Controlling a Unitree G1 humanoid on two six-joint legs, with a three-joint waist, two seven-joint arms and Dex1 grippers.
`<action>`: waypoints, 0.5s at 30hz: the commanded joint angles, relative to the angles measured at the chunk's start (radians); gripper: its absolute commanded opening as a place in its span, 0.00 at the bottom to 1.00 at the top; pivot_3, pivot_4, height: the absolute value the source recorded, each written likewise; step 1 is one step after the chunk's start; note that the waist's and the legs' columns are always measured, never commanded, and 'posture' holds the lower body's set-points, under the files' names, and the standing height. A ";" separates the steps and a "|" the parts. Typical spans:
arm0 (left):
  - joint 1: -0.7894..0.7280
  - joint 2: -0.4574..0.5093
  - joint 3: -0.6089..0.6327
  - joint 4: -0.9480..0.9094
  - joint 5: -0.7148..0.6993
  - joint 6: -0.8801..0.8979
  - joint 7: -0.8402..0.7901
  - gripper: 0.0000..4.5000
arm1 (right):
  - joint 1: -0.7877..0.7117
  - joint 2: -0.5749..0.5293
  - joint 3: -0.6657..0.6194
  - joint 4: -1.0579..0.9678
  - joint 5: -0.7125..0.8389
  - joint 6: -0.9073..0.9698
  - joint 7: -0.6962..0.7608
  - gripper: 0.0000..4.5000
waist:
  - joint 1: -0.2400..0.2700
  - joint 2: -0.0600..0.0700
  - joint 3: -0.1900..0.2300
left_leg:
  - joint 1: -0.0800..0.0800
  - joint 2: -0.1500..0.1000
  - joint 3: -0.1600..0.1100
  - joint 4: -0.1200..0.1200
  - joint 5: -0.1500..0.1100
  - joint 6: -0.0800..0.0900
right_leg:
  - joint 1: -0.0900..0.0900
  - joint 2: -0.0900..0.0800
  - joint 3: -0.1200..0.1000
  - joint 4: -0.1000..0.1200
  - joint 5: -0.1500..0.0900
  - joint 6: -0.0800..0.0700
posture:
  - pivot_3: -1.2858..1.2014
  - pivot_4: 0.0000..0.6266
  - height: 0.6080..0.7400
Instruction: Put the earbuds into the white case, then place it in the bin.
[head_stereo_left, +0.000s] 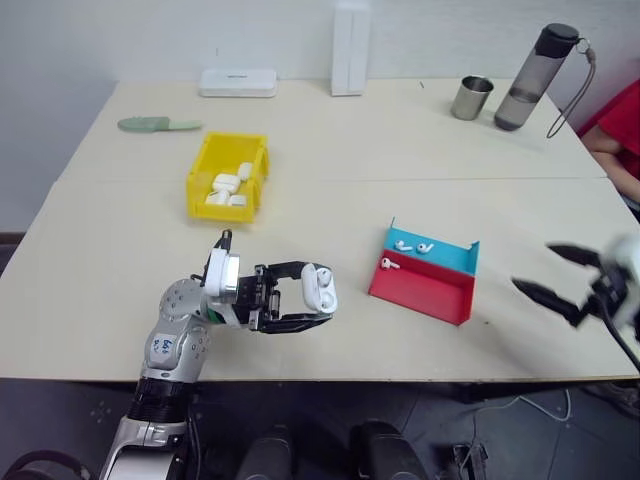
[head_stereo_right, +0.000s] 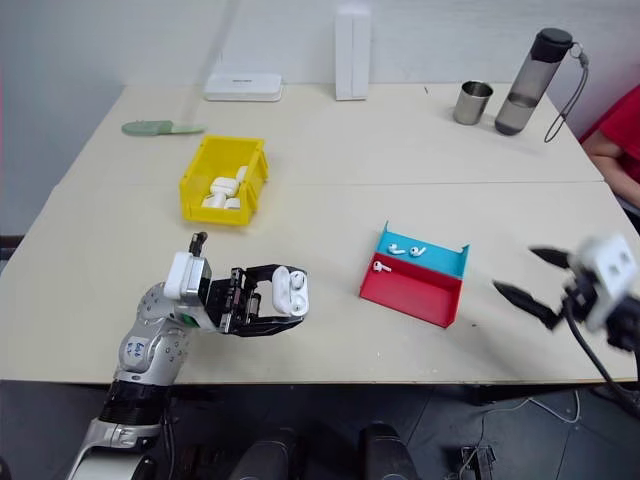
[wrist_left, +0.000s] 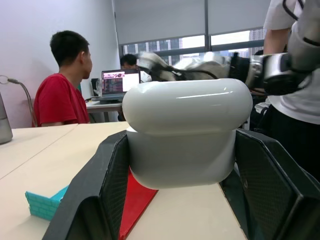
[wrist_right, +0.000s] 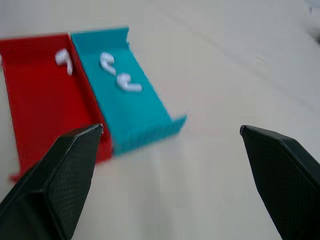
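In the left eye view the left gripper (head_stereo_left: 318, 296), lower left of centre, has its two black fingers clamped on the white case (head_stereo_left: 319, 288), which sits between them with its lid open and is held clear of the table (head_stereo_left: 330, 180). Three earbuds (head_stereo_left: 412, 247) lie in the red and blue tray (head_stereo_left: 428, 288) right of centre: two in the blue half, one in the red. The yellow bin (head_stereo_left: 226, 176), upper left of centre, holds several small white pieces too small to name. At the right edge the right gripper (head_stereo_left: 556, 275) is blurred, its fingers spread wide with nothing between them, well apart from the tray. Along the far edge of the table stand a flat white box (head_stereo_left: 238, 82), a tall white box (head_stereo_left: 350, 48), a metal cup (head_stereo_left: 472, 98) and a grey bottle (head_stereo_left: 535, 76); a green object (head_stereo_left: 158, 124) at upper left is hard to identify, and a person's red sleeve (head_stereo_left: 615, 125) is cut off at the right edge. The right eye view shows the same layout. In the left wrist view the case (wrist_left: 186, 131) sits in the middle of the frame, wedged between the two dark fingers (wrist_left: 102, 195); it hides most of the tray, of which a red sliver and a blue corner (wrist_left: 46, 204) show beneath it. Behind it are a person in a red shirt (wrist_left: 61, 97) and a laptop (wrist_left: 120, 84). In the right wrist view the parted fingers (wrist_right: 57, 180) frame bare table, with the tray (wrist_right: 87, 100) at upper left, blurred, its left side cut off by the frame edge.
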 joint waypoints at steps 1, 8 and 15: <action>-0.010 -0.003 0.004 -0.018 -0.019 -0.004 0.004 0.62 | -0.221 -0.057 0.243 0.024 -0.105 0.061 0.094 0.99 | 0.005 0.000 0.000 | -0.001 0.000 0.000 -0.002 0.000 0.000 | -0.001 0.000 0.000 -0.001 0.000 0.000 | 0.52 0.24 1.00; -0.027 -0.011 -0.004 0.003 -0.023 -0.004 -0.005 0.62 | -0.718 0.050 0.672 0.439 -0.453 -0.141 0.274 0.91 | 0.005 -0.001 0.001 | -0.004 -0.002 -0.001 -0.003 0.000 0.000 | -0.002 -0.002 -0.001 -0.007 0.001 0.001 | 0.52 0.24 1.00; -0.002 -0.012 -0.011 -0.029 -0.024 -0.003 0.005 0.62 | -0.926 0.175 0.812 0.812 -0.644 -0.411 0.343 0.64 | -0.006 -0.001 0.001 | -0.006 -0.002 0.000 -0.004 0.000 0.000 | -0.009 -0.003 -0.002 -0.003 0.001 0.002 | 0.52 0.24 1.00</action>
